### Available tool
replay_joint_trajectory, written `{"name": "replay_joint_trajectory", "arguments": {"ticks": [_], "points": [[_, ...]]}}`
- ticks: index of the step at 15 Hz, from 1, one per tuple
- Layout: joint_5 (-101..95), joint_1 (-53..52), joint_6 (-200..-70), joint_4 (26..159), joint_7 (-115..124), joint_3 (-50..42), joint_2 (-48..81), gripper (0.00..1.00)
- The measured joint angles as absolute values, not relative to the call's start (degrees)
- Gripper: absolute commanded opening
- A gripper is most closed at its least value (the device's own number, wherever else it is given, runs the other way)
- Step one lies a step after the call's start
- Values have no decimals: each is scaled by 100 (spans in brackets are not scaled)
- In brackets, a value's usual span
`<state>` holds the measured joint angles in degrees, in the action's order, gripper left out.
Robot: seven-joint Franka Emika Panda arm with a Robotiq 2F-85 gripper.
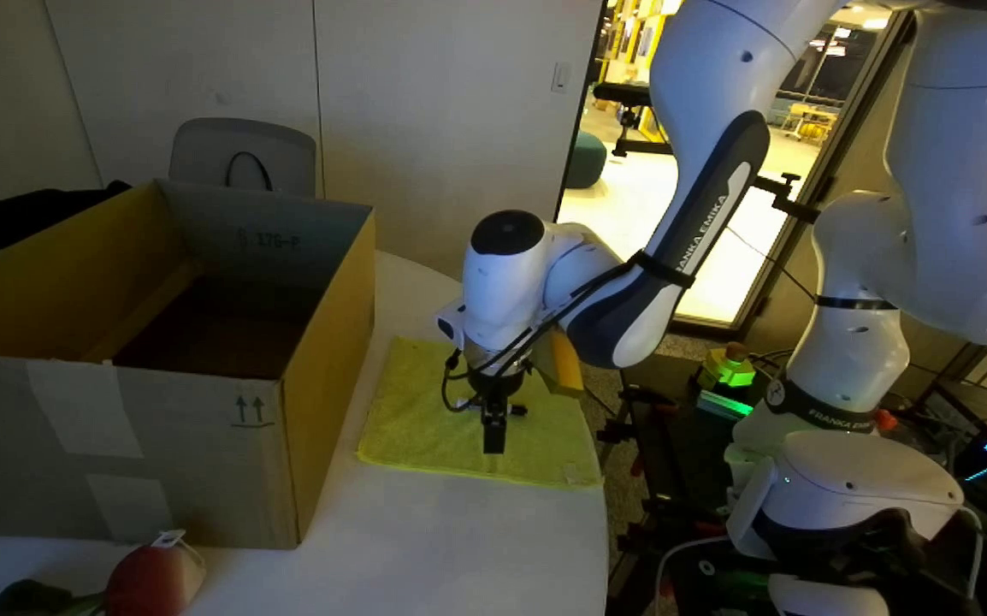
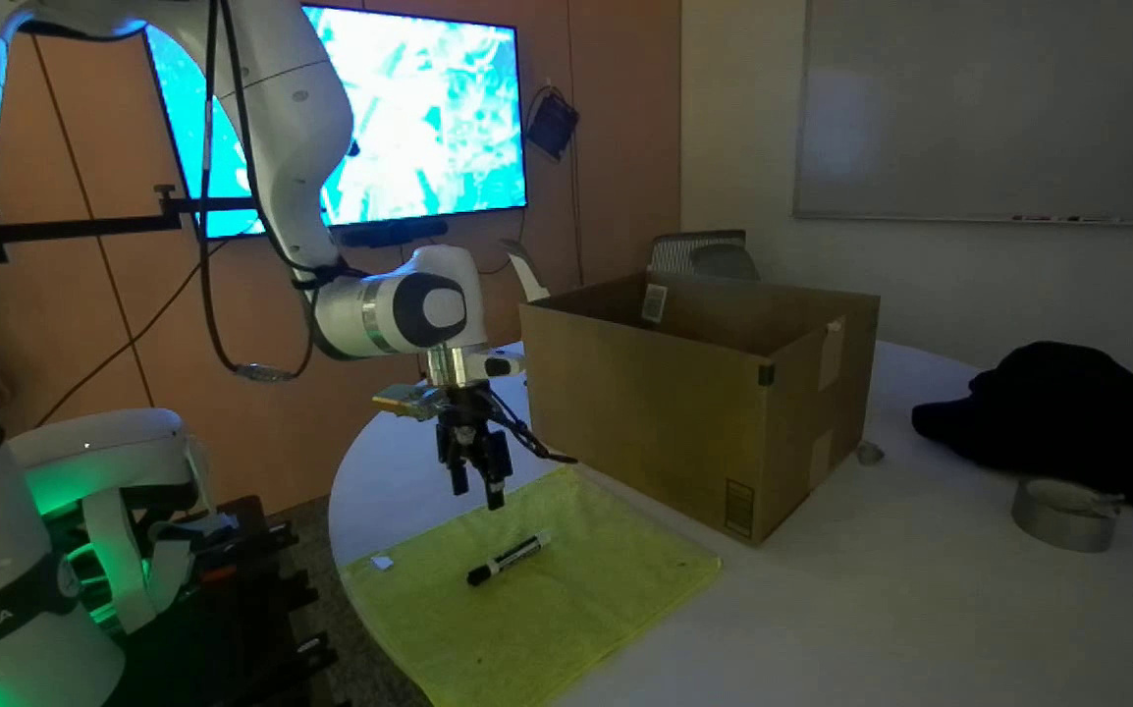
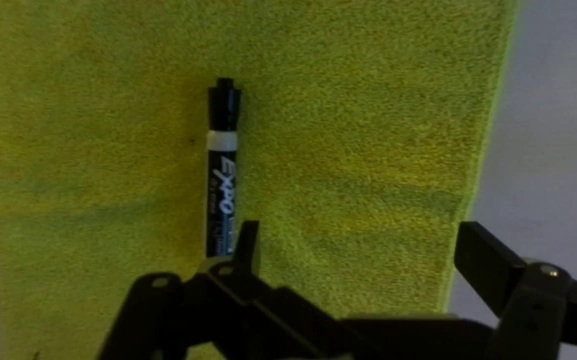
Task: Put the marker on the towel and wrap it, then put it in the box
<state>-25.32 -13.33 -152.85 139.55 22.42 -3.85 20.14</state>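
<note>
**Nothing gripped, the wrap not yet made**

The Robotiq gripper (image 3: 361, 235) has its fingers (image 3: 493, 270) spread wide, holding nothing and, as far as the views show, touching nothing. In the wrist view one finger covers the tail end of the black Expo dry-erase marker (image 3: 222, 170), while its partner overlaps the border of the yellow-green towel (image 3: 348, 125) and the white table (image 3: 543, 125) past it. An exterior view shows a gap between the fingertips (image 2: 495, 496) and the marker, so that overlap is probably only the camera's angle.

The marker lies uncovered on the flat towel, roughly parallel to the nearby border. Wrapping therefore looks like the step in hand. It should go best if the gripper shifts away from the marker, lowers over that border and closes to pinch a ridge of cloth. A low, slow carry across the marker and beyond it would suit; a quick tug could set the barrel rolling. Pressing the fold down before letting go should help it stay put.

Just beside the towel stands the cardboard box (image 2: 645, 422), mouth upward, its walls tall enough to call for a high lift later. Beyond it sit a tape roll (image 2: 1065, 520) and a black fabric heap (image 2: 1067, 422).
</note>
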Motion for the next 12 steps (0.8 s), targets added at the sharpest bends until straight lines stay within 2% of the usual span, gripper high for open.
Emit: {"name": "replay_joint_trajectory", "arguments": {"ticks": [12], "points": [[-1047,-786,-15588,14008,307,387,2483,100]]}}
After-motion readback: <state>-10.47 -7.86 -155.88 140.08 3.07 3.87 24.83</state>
